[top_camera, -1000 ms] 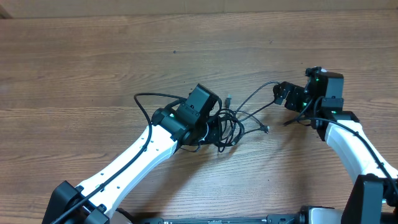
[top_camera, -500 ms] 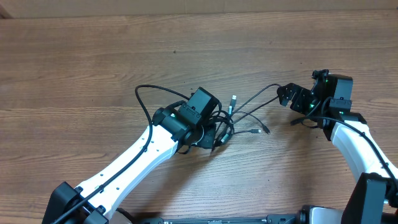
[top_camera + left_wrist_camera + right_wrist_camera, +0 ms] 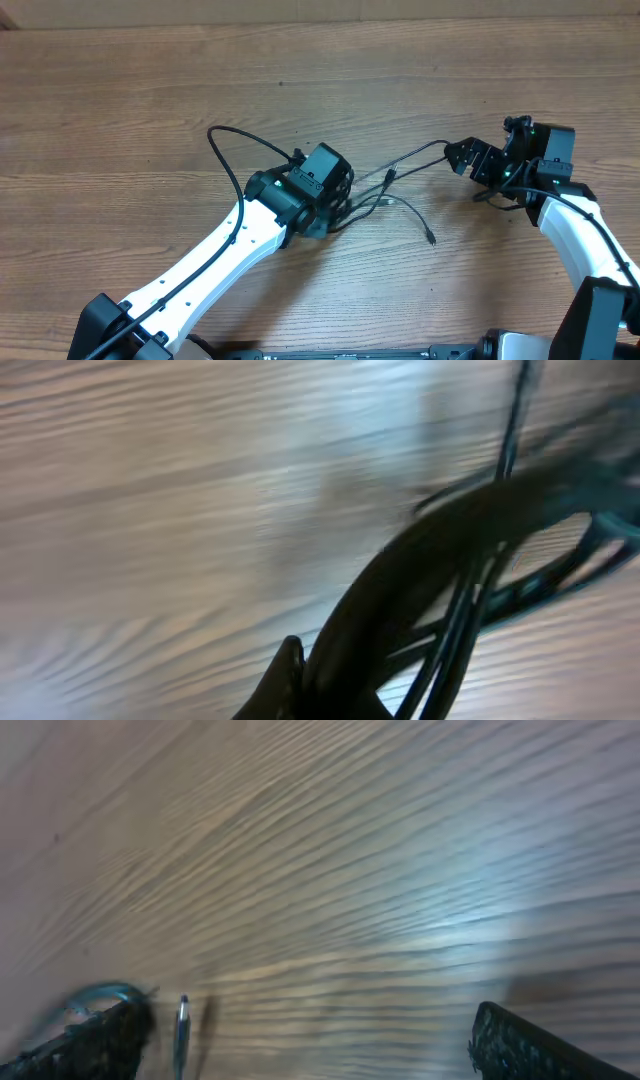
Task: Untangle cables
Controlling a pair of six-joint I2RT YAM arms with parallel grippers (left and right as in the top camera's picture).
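the cables (image 3: 360, 193) are only partly pulled apart mid-table, a knot is clamped in the closed left gripper (image 3: 338, 205), one cord is stretched toward the wide-open right gripper (image 3: 462, 158), and most untangling is left.

You are getting wide bare table (image 3: 150, 90) along the far side and across the upper left. The obstacle is sitting mid-table. The cables (image 3: 360, 193) are bunching at the left gripper (image 3: 335, 200), which is clamping them. The arm's own cable is arching out on its left. Strands are stretching across the gap to the right gripper (image 3: 460, 156), barring a straight pass between the two. One loose end (image 3: 427, 232) is trailing toward the near edge. Between the right gripper's wide-apart fingers (image 3: 530, 1045) you are seeing only bare wood, with a plug tip (image 3: 182, 1020) lying just beside the other finger.
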